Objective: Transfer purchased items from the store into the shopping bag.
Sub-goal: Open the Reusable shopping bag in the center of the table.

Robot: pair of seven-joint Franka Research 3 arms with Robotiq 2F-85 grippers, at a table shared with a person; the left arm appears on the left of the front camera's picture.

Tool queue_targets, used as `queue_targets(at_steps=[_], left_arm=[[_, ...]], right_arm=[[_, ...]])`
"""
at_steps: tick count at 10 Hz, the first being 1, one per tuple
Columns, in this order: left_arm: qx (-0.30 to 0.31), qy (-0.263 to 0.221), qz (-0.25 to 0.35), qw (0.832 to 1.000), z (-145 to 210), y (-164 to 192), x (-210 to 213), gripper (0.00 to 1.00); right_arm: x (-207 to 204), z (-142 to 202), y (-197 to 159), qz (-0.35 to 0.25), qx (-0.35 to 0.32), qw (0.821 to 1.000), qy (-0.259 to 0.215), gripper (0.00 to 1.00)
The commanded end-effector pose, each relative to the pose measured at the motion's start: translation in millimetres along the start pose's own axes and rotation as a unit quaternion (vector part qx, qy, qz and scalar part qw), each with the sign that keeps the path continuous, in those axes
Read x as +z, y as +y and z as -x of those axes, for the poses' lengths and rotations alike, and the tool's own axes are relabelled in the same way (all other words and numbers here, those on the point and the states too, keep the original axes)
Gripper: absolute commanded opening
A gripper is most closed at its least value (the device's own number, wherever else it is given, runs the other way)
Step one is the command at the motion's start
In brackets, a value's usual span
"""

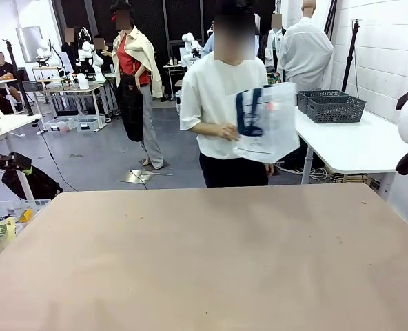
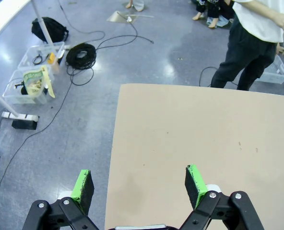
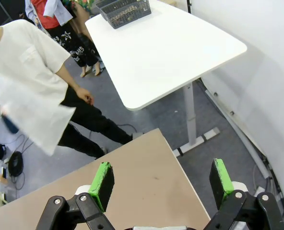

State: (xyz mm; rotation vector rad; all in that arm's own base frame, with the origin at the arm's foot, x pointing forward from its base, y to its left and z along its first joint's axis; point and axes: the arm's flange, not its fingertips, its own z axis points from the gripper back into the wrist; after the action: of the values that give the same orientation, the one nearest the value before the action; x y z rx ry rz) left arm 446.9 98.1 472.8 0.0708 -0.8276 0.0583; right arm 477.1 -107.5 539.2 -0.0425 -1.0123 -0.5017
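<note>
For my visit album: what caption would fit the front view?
A person in a white T-shirt holds a blue-handled, translucent white shopping bag behind the tan table.

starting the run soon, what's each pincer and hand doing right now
Left pincer: open, holding nothing.
Right pincer: open, holding nothing.
Person's hand: holding the shopping bag.
</note>
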Motion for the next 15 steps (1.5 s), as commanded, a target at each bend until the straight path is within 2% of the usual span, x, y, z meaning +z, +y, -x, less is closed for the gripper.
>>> queue_targets(at_steps=[1,15], left_arm=[[0.003,-0.001,0.005,1.0,1.1,2.1,1.7,1.0],[0.003,-0.001,0.005,1.0,1.1,2.1,1.7,1.0]], right_arm=[[1.3,-1.1,-0.6,-0.002,0.002,1.0,0.0,1.0],[1.3,-1.1,-0.6,-0.002,0.002,1.0,0.0,1.0]])
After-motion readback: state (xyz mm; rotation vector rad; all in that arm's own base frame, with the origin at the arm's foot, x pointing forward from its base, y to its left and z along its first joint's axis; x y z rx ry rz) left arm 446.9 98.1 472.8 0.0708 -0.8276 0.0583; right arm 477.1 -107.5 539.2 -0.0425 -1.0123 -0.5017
